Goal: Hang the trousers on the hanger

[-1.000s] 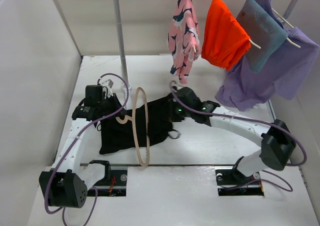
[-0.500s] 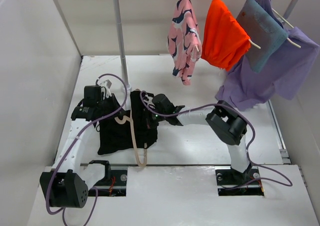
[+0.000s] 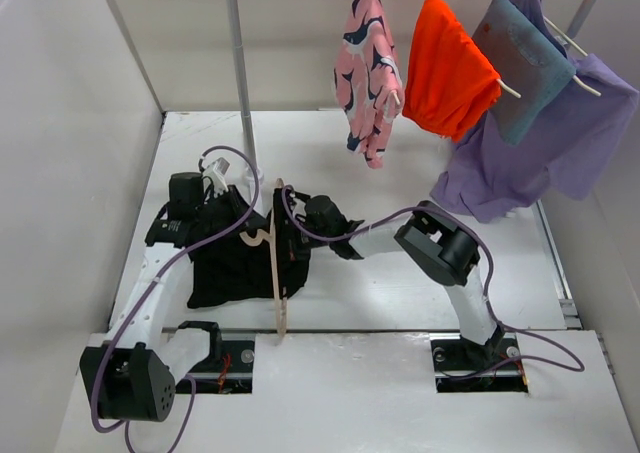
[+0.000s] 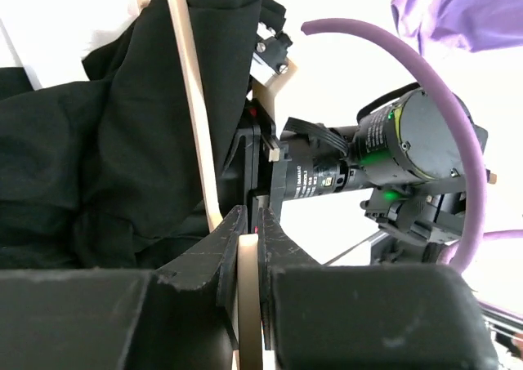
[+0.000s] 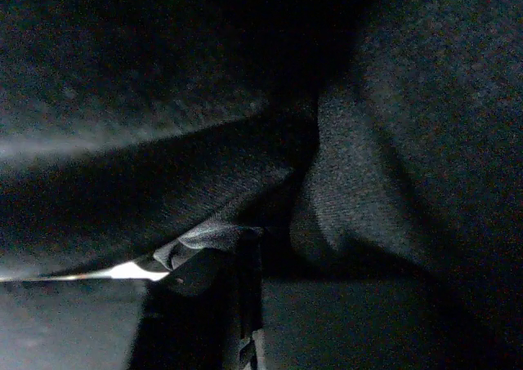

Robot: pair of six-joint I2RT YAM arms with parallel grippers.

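The black trousers [image 3: 228, 269] lie bunched on the table at centre left. The pale wooden hanger [image 3: 277, 273] stands upright and edge-on against them. My left gripper [image 3: 232, 223] is shut on the hanger's wood near its hook; the left wrist view shows the jaws [image 4: 248, 231] clamped on the beige bar, with the hanger arm [image 4: 191, 100] running up along the trousers [image 4: 98, 166]. My right gripper [image 3: 296, 235] reaches in from the right at the hanger and is buried in the cloth. The right wrist view shows only dark trousers fabric [image 5: 384, 141], with a fold pinched at the jaws [image 5: 245, 251].
A metal rack pole [image 3: 243, 83] stands just behind the left gripper. On the rail at the back right hang a pink patterned garment [image 3: 368, 73], an orange one [image 3: 448, 58], a grey-blue one [image 3: 525, 63] and a purple one [image 3: 545, 148]. White walls close in the left side and the back.
My right gripper has moved left across the table, pulling the trousers' right part with it to the hanger. The hanger has turned from a wide loop to edge-on. The left gripper has kept its grip.
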